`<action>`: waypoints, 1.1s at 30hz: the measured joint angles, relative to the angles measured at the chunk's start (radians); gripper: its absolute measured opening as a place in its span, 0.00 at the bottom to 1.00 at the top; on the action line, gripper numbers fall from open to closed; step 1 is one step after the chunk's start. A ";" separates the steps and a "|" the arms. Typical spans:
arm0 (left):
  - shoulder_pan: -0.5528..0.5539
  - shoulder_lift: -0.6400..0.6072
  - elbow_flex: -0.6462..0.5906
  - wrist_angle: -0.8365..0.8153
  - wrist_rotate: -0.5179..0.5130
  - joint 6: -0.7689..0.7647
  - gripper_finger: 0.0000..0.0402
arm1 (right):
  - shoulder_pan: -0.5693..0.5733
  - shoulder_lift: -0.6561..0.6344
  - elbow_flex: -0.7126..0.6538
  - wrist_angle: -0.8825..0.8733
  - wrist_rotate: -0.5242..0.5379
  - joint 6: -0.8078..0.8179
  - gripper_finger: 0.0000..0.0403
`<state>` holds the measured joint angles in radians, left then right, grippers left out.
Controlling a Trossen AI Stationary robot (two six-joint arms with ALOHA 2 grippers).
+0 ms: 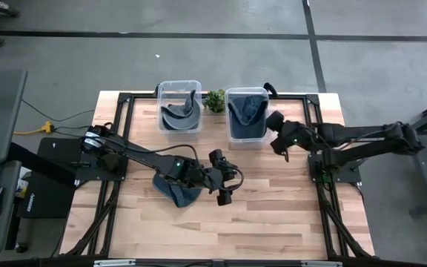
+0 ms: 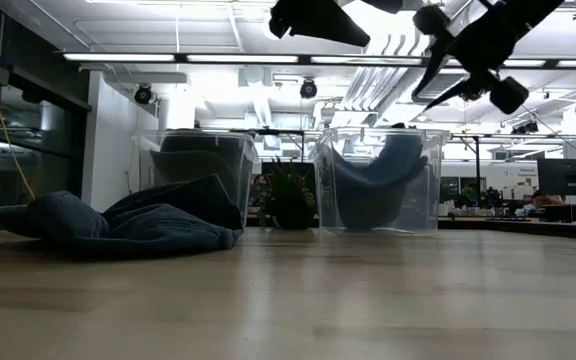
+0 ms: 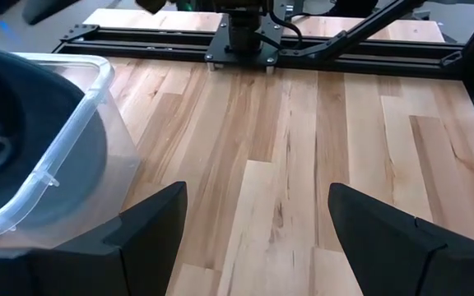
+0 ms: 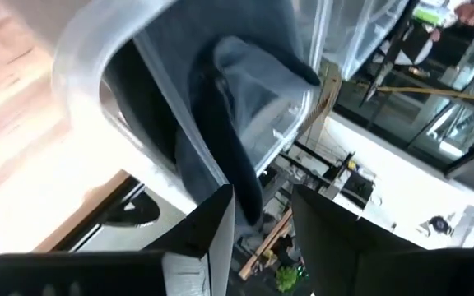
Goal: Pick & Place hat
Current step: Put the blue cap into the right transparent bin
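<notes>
Two clear bins sit at the desk's top centre, each holding one hat, so they read as drop-off spots. A third hat lies lower centre on the desk; the left tool hangs open just beside it, empty. The right tool hangs beside the right bin, fingers parted, holding nothing.

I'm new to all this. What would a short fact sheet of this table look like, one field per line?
Table: wooden top
Left bin: clear plastic, a dark hat inside
Right bin: clear plastic, a blue hat inside
Between bins: small green plant
Loose hat: blue, lying on the table under the left arm
Left gripper: open, empty, beside the loose hat
Right gripper: empty, fingers parted, just beside the right bin
</notes>
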<state>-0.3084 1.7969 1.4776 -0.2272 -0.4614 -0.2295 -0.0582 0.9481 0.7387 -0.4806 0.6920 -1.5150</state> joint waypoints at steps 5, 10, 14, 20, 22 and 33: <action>0.000 0.000 0.000 -0.008 -0.062 0.000 0.73 | 0.016 -0.060 0.000 -0.021 0.050 0.054 0.29; -0.011 -0.031 -0.003 -0.084 -0.189 -0.019 0.73 | 0.082 -0.112 0.000 -0.021 0.057 0.152 0.29; -0.030 -0.065 0.000 -0.145 -0.290 -0.048 0.73 | 0.154 -0.129 0.000 -0.020 0.067 0.267 0.29; -0.064 -0.087 0.000 -0.268 -0.386 -0.126 0.73 | 0.264 -0.131 0.000 -0.015 0.069 0.464 0.29; -0.075 -0.103 -0.003 -0.350 -0.423 -0.185 0.73 | 0.300 -0.131 0.000 -0.006 0.069 0.540 0.29; -0.094 -0.119 0.000 -0.714 -0.510 -0.542 0.73 | 0.469 -0.101 0.001 0.182 -0.102 0.986 0.29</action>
<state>-0.4023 1.6780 1.4779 -0.9408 -0.9713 -0.7715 0.4113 0.8468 0.7399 -0.2989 0.5895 -0.5290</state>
